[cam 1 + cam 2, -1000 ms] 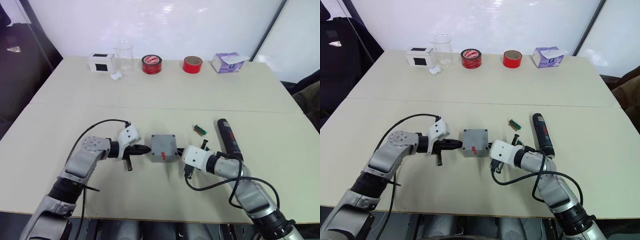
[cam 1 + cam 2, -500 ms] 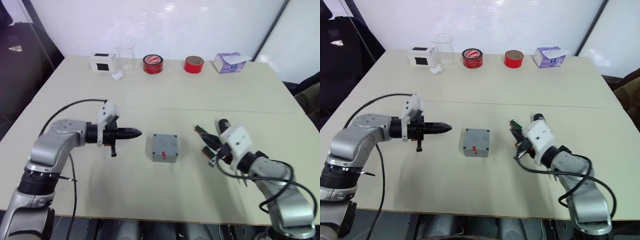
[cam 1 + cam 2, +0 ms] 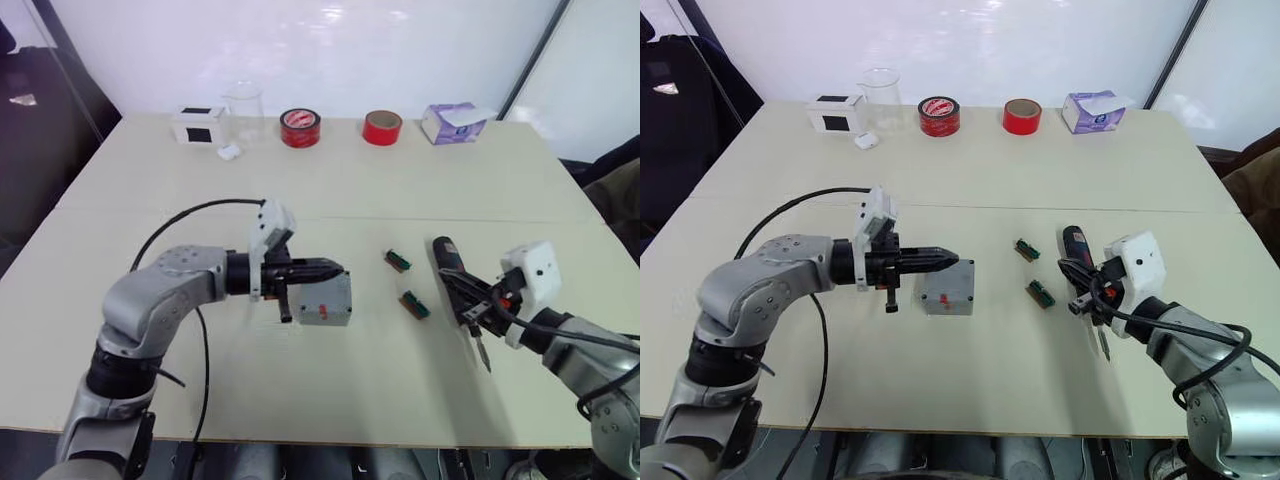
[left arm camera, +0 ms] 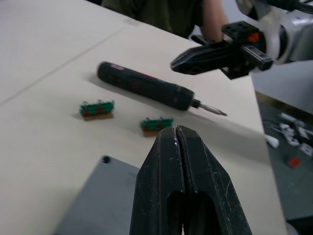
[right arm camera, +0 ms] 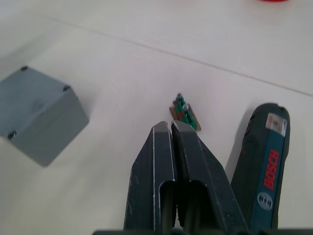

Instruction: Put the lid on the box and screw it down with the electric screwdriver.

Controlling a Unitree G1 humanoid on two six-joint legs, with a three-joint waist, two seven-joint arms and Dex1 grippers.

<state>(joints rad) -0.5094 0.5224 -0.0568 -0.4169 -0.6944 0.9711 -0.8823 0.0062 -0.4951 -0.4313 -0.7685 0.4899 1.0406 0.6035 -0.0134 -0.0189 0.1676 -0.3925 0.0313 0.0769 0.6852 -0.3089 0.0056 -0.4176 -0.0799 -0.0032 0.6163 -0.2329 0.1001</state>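
Note:
The grey box (image 3: 325,298) with a small red mark on its side stands mid-table. Its flat top with corner holes looks like the lid (image 5: 34,98), seated on it. My left gripper (image 3: 335,268) is shut and empty, its tip just over the box's far edge. The black electric screwdriver (image 3: 1078,258) lies flat to the right, its bit (image 4: 210,108) pointing toward the table's front. My right gripper (image 3: 1076,302) is shut and empty, hovering just above the screwdriver's body with its fingers (image 5: 171,142) aimed back toward the box.
Two small green pieces (image 3: 399,261) (image 3: 413,303) lie between box and screwdriver. Along the far edge stand a white box with black label (image 3: 197,124), a clear beaker (image 3: 246,103), two red tape rolls (image 3: 300,127) (image 3: 382,127) and a purple tissue box (image 3: 452,123).
My left gripper has swung right, from left of the box to over its far edge. My right gripper has drawn off to the right, over the screwdriver, uncovering the nearer green piece.

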